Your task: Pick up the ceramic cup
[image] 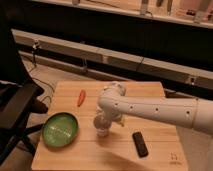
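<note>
Arm [150,107] reaches in from the right side of the view and bends down over the middle of the wooden desk [60,160], so that the gripper [103,125] hangs directly over the ceramic cup [102,131]. Cup stands on the desk near the centre, just right of the green plate [60,130] and apart from it; only its lower part shows, since the wrist covers the rest. Approach from above looks deliberate: a small handleless cup offers only rim and wall, best taken from overhead. Cannot tell whether the fingers are spread or closed on the cup; they are hidden where wrist and cup overlap. Cup appears seated on the desk, so I judge the lift not yet made. Orange carrot-like piece [80,98] lies toward the far left of the desk, well apart from the cup. Dark remote-like bar [140,144] lies to the right front, near but not touching. Neither blocks a straight upward pull. Risk: the plate sits close enough that a sideways drift could nudge it.
</note>
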